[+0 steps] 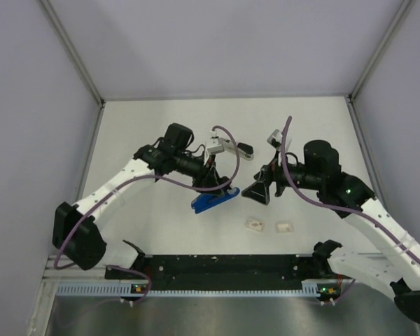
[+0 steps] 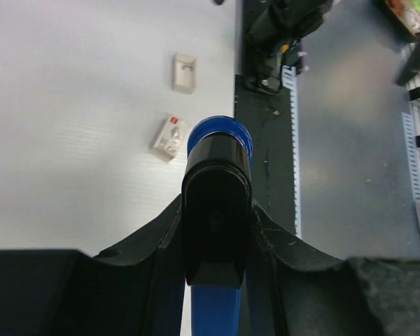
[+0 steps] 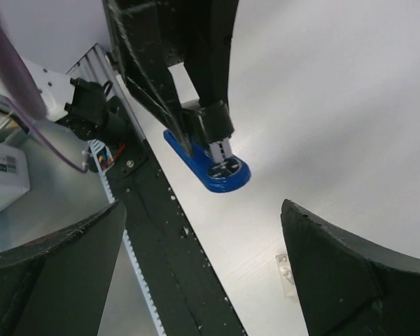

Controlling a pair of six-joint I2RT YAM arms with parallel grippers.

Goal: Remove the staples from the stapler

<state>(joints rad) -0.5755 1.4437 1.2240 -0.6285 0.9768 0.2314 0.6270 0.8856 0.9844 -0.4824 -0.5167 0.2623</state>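
Observation:
The stapler [image 1: 213,199] has a blue base and a black top and is held up above mid-table. My left gripper [image 1: 211,179] is shut on its black top [image 2: 217,210] from both sides; the rounded blue base end [image 2: 220,133] sticks out beyond the fingers. In the right wrist view the blue base [image 3: 217,170] shows its metal plate, with the left arm's fingers [image 3: 196,105] clamped above it. My right gripper [image 1: 257,191] is open wide and empty, just right of the stapler and apart from it [image 3: 203,280]. No loose staples can be made out.
Two small white pieces [image 1: 254,224] [image 1: 283,227] lie on the table in front of the stapler, also in the left wrist view [image 2: 171,136] [image 2: 185,72]. A black rail [image 1: 224,264] runs along the near edge. Grey walls [image 1: 70,63] enclose the table.

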